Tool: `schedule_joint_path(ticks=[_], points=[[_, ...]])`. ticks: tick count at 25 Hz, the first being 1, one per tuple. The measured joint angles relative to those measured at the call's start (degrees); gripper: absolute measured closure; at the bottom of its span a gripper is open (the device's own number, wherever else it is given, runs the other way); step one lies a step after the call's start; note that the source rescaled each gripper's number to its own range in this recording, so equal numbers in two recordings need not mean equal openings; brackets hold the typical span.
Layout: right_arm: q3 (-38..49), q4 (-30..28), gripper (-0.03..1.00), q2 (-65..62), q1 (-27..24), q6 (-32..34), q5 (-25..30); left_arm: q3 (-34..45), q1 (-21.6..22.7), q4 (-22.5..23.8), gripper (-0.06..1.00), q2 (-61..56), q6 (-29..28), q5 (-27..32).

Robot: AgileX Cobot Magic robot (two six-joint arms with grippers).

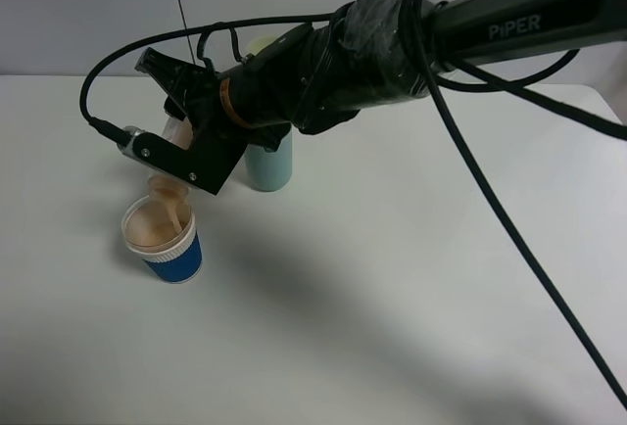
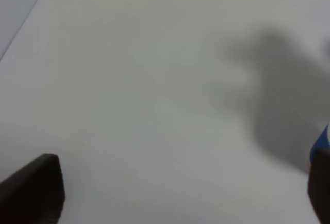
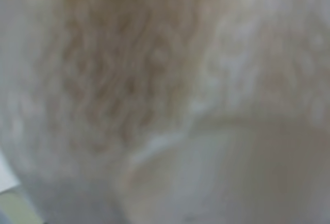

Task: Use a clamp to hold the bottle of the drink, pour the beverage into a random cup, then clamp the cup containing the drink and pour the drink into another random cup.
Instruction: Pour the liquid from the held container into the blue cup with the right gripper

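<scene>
**Right gripper** (image 1: 167, 117): black, with an orange band and trailing black cables. It reaches across to the left part of the surface (image 1: 411, 298) and is clamped on the bottle of the drink.

**Bottle of the drink** (image 1: 168, 190): translucent pale peach, held between the right gripper's jaws. It is tipped mouth-down directly over the blue-and-white cup. The right wrist view is filled with a blurred peach mass that reads as the bottle (image 3: 129, 79) at very close range.

**Stream of drink** (image 1: 177, 213): tan, falling from the bottle mouth into the cup.

**Blue-and-white cup** (image 1: 176, 260): upright on the surface at left, with tan liquid inside. A blue sliver (image 2: 322, 142) shows at the edge of the left wrist view.

**Teal tumbler** (image 1: 269, 168): upright just behind the cup, partly hidden by the arm.

**Pale yellow-green tumbler** (image 1: 260, 46): only its rim shows above the arm.

**Left gripper** (image 2: 178, 188): the two dark fingertips stand wide apart over bare surface, with nothing between them.
</scene>
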Motion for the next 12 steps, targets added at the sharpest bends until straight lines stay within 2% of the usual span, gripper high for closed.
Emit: schedule_joint_path(ticks=[12], points=[[-0.3,0.0,0.97,-0.1,0.1,-0.3,0.0,0.0,0.0,0.0,0.06,0.0,0.0,0.0]])
